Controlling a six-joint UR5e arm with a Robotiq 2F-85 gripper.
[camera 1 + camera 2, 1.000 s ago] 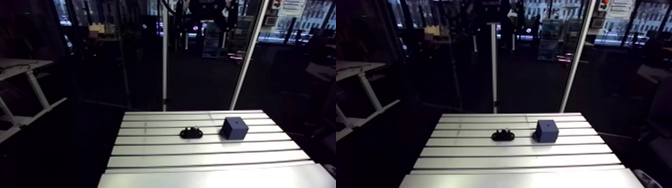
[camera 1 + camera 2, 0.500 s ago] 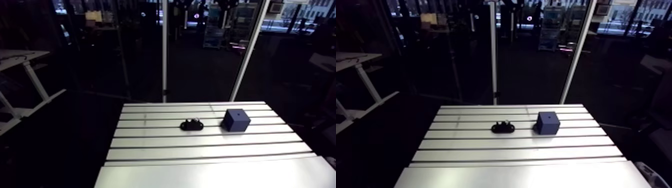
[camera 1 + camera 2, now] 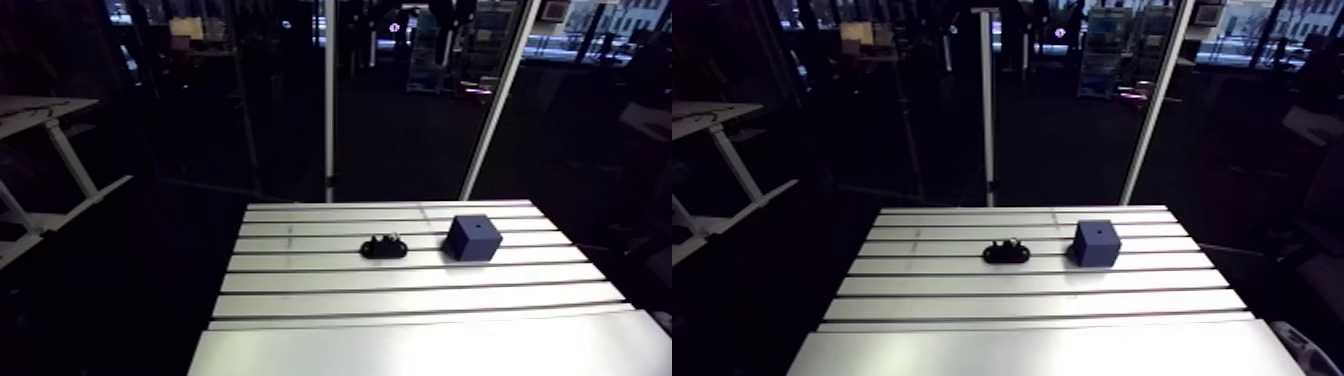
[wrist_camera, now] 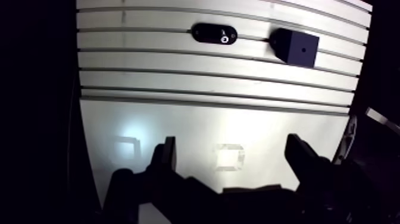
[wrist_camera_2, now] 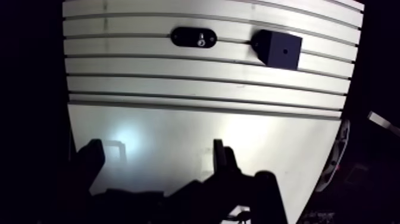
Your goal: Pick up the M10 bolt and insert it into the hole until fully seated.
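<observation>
Table [image 4: 178, 77], bolt [image 4: 224, 39] beside block [image 4: 296, 47] near far edge, claw [image 4: 231, 143] well apart

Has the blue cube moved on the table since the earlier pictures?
No. The cube stays beside the holder, on the same slots of the table; only the camera shifted.

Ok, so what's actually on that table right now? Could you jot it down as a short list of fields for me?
table: slotted aluminium
bolt: small shiny piece sitting in a black oval holder
block: dark blue cube beside the holder, not touching it, with one hole in its top
jaws: open, holding nothing, well short of both things
progress: bolt not yet picked up
</observation>
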